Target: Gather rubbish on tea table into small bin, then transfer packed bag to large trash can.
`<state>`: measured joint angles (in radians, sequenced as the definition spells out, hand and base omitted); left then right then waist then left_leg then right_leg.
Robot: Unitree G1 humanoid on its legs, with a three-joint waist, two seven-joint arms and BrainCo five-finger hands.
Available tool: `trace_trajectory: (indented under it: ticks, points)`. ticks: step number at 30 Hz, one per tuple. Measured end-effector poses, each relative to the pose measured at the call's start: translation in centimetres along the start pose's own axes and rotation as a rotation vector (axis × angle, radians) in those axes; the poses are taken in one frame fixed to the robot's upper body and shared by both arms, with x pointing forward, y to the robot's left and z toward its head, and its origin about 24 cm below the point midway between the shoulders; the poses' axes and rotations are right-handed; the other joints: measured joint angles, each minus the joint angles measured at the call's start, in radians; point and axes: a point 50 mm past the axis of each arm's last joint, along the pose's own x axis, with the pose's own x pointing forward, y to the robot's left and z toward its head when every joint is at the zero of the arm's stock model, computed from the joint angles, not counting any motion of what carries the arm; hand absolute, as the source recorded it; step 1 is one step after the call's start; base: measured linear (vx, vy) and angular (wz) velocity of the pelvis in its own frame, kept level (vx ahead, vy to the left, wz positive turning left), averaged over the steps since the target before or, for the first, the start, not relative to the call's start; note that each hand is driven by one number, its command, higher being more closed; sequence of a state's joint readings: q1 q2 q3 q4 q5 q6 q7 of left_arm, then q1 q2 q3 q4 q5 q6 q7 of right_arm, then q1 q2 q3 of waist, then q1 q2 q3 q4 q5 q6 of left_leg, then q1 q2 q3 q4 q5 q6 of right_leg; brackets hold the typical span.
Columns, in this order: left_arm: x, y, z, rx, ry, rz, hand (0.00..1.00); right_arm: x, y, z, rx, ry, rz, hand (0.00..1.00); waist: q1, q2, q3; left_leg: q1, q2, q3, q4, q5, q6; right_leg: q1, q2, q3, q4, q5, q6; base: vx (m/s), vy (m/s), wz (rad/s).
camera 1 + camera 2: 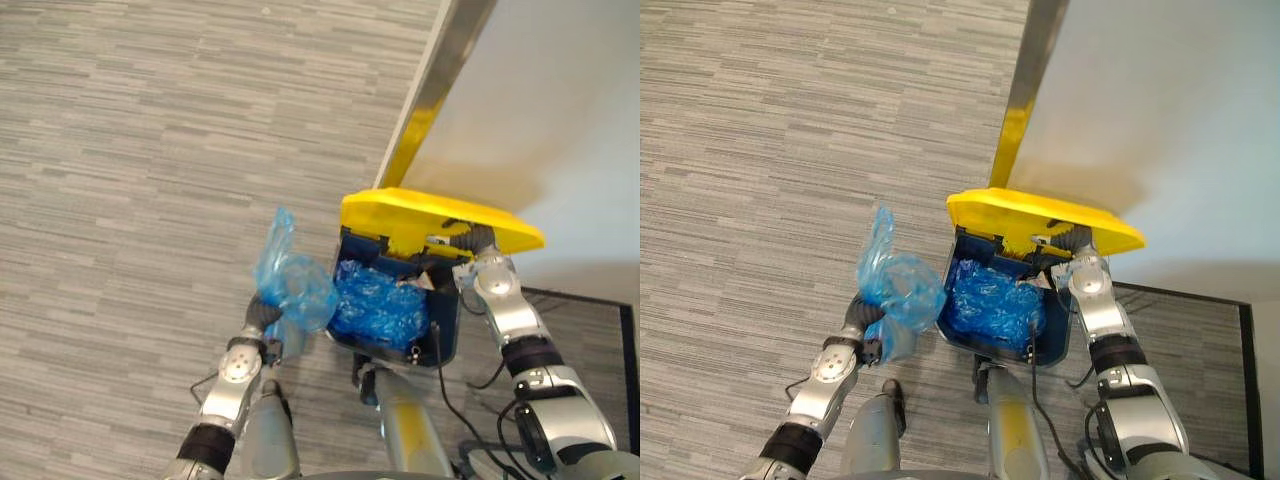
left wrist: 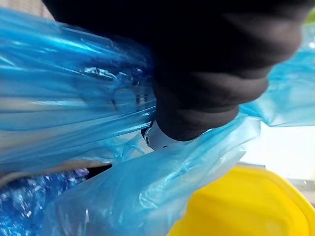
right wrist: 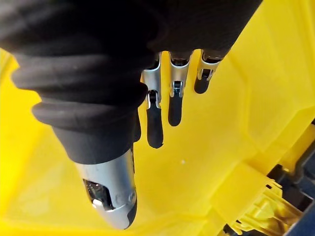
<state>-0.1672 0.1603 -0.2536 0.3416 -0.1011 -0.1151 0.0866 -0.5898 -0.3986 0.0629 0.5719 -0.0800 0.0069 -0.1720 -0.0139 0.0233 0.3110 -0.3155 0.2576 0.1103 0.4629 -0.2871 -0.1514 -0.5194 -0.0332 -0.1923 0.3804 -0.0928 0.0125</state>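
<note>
A packed blue plastic bag (image 1: 295,285) hangs in the air just left of the large dark blue trash can (image 1: 446,335). My left hand (image 1: 262,318) is shut on the bag from below, and in the left wrist view the blue film (image 2: 74,98) wraps round the hand's dark cover. The can's yellow lid (image 1: 430,215) stands raised. My right hand (image 1: 470,245) is under the lid, open, with straight fingers (image 3: 157,118) laid against the yellow underside (image 3: 256,98). Inside the can sits a crumpled blue liner (image 1: 378,300).
The can stands against a white wall with a metallic skirting strip (image 1: 440,80). Grey striped carpet (image 1: 150,150) spreads to the left. The same carpet, edged by dark skirting, lies to the right of the can.
</note>
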Motion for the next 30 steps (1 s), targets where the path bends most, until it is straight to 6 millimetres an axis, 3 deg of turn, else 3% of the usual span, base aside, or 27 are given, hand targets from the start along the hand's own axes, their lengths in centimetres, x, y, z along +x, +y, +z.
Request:
trace_trajectory:
  ticks: [4, 8, 10, 16, 23, 27, 28, 30]
  points:
    - [1.9, -3.0, 3.8, 0.039, -0.141, -0.134, 1.0, 0.7, -0.1, 1.6, -0.024, -0.05, 0.009, 0.0, -0.028, 0.01, 0.008, -0.029, 0.002, -0.001, 0.012, 0.003, -0.004, -0.027, 0.004, 0.001, 0.003, 0.006, -0.005, -0.01, -0.001, -0.03]
    - [3.5, -6.8, 8.4, 0.039, -0.296, -0.252, 1.0, 1.1, -0.8, 2.8, -0.022, -0.096, -0.008, 0.0, -0.047, 0.021, 0.055, -0.028, 0.001, 0.01, 0.029, 0.001, -0.002, -0.032, 0.003, 0.015, 0.017, 0.007, -0.006, -0.01, 0.022, -0.07]
    - [3.6, -7.9, 9.4, 0.045, -0.33, -0.287, 1.0, 1.2, -0.8, 3.0, -0.019, -0.109, -0.008, 0.0, -0.053, 0.02, 0.063, -0.031, 0.0, 0.018, 0.028, 0.001, -0.001, -0.043, 0.004, 0.023, 0.022, 0.007, -0.005, -0.01, 0.016, -0.11]
    - [3.9, -9.8, 11.4, 0.076, -0.394, -0.341, 1.0, 1.0, -1.0, 4.4, -0.009, -0.173, -0.013, 0.0, -0.054, 0.017, 0.107, -0.033, 0.004, 0.035, 0.026, 0.002, -0.005, -0.066, 0.013, 0.038, 0.038, 0.005, -0.002, 0.0, -0.01, -0.08]
    - [5.6, -10.6, 10.5, 0.117, -0.295, -0.319, 1.0, 0.4, -0.3, 5.7, 0.021, -0.233, -0.005, 0.0, -0.052, 0.01, 0.112, -0.048, 0.015, 0.068, 0.007, 0.011, -0.021, -0.102, 0.018, 0.043, 0.038, 0.001, 0.004, 0.02, -0.008, -0.05]
    - [6.0, -12.0, 10.9, 0.097, -0.27, -0.339, 1.0, 0.2, 0.4, 5.9, 0.049, -0.236, -0.001, 0.0, -0.05, 0.008, 0.113, -0.061, 0.026, 0.09, 0.028, 0.009, -0.018, -0.123, 0.02, 0.049, 0.045, 0.005, -0.001, 0.07, 0.022, -0.08]
    - [6.1, -12.2, 11.0, 0.099, -0.266, -0.339, 0.0, 0.2, 0.6, 6.0, 0.059, -0.239, -0.008, 0.0, -0.05, 0.005, 0.115, -0.062, 0.026, 0.094, 0.031, 0.006, -0.016, -0.125, 0.02, 0.053, 0.046, 0.005, -0.001, 0.04, 0.065, -0.1]
    - [6.9, -12.1, 10.8, 0.095, -0.231, -0.298, 0.0, -0.1, 1.3, 6.8, 0.093, -0.263, -0.011, 0.0, -0.051, -0.008, 0.122, -0.084, 0.028, 0.102, 0.048, -0.008, -0.007, -0.14, 0.02, 0.06, 0.051, 0.005, -0.001, 0.02, 0.068, -0.09]
